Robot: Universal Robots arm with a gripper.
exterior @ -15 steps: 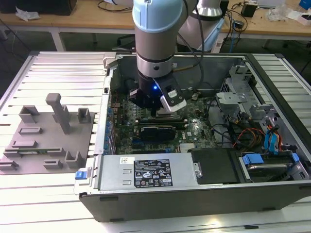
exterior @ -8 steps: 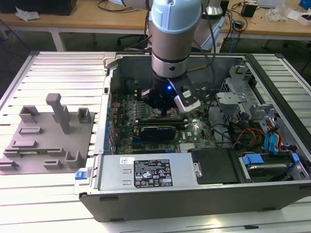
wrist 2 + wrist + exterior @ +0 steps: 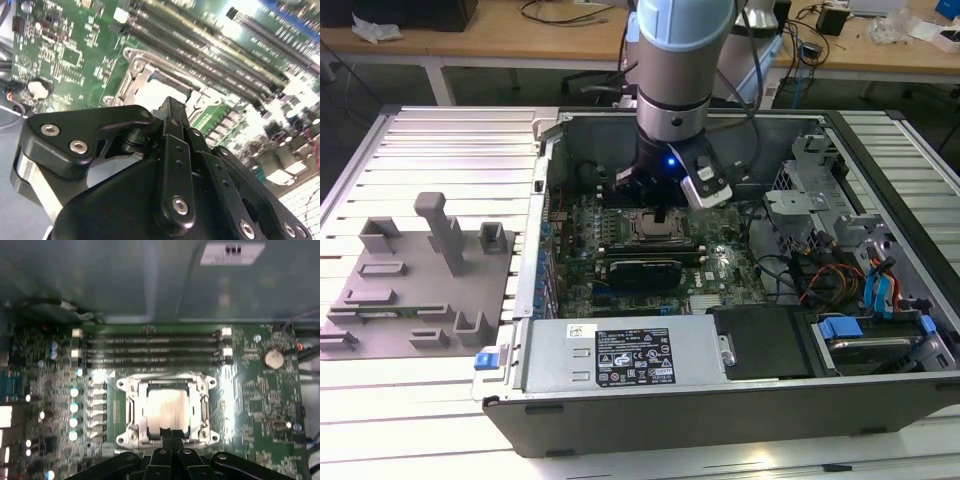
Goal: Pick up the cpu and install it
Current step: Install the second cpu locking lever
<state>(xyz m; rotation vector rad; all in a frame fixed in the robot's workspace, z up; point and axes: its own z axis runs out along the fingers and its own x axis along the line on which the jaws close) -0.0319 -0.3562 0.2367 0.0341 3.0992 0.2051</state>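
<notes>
One cpu seated in the socket, gripper above its edge

One shiny square cpu (image 3: 166, 407) lies flat inside the one metal-framed socket (image 3: 131, 390) on the green motherboard (image 3: 255, 390); the black gripper (image 3: 171, 433) hangs over the socket's near edge, fingers pressed together and holding nothing; four long memory slots (image 3: 150, 347) run parallel just beyond the socket; one grey moulded fixture (image 3: 420, 280) lies well apart from the socket.

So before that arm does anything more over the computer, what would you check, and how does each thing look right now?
1. cpu lying inside the socket frame: ok, its shiny top shows within the frame.
2. cpu seated fully flat: cannot tell.
3. gripper over the socket: ok, its tips sit at the frame's edge.
4. Fingers released from the cpu: ok, they are shut on nothing.
5. memory slots beside the socket untouched by the arm: ok.
</notes>
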